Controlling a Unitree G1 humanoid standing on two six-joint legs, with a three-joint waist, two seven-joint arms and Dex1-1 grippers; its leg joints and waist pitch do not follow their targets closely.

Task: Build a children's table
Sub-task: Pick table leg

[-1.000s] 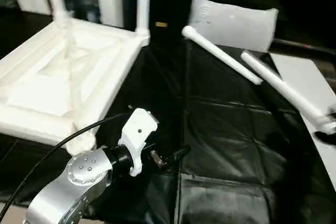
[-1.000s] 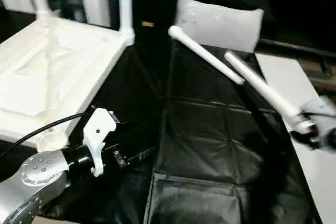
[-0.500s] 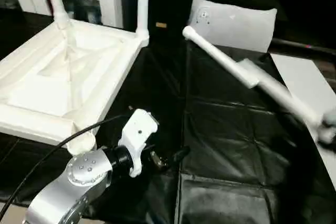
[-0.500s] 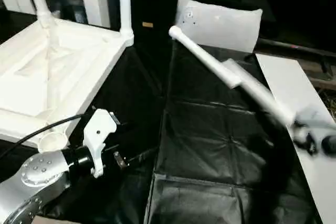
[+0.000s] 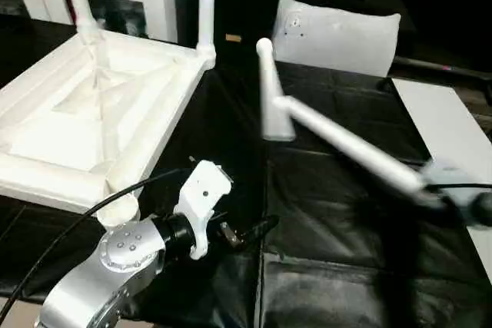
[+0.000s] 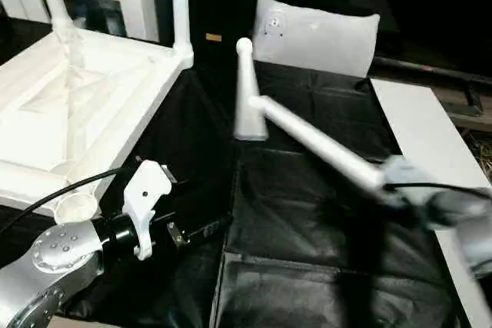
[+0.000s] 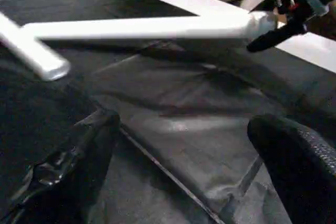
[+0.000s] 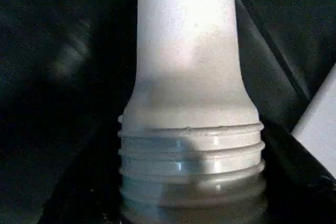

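1. White plastic is what the table parts are made of. The tabletop [image 5: 92,120] lies upside down on the black worktop [image 5: 338,220], ribs facing up. Two legs [image 5: 206,5] already stand in its far corner sockets.
2. The right gripper [image 6: 419,201] holds a third leg [image 6: 315,144] by its screw end. The grooved rings show right by the gripper in the right wrist view, and the jaws are partly closed around them.
3. The held leg's long side points away from the right gripper, across the worktop toward the tabletop. Its far tip is close to the fourth leg [image 6: 244,90], which lies loose on the worktop. I cannot tell if the two touch.
4. The near empty socket [image 6: 75,207] sits just beside the left arm and well apart from the right gripper. I think the leg must be turned so its screw end faces a socket.
5. The left gripper [image 7: 184,145] is wide open and holds nothing. It hangs over the worktop, pointing toward the held leg, so it is the nearer one to help.
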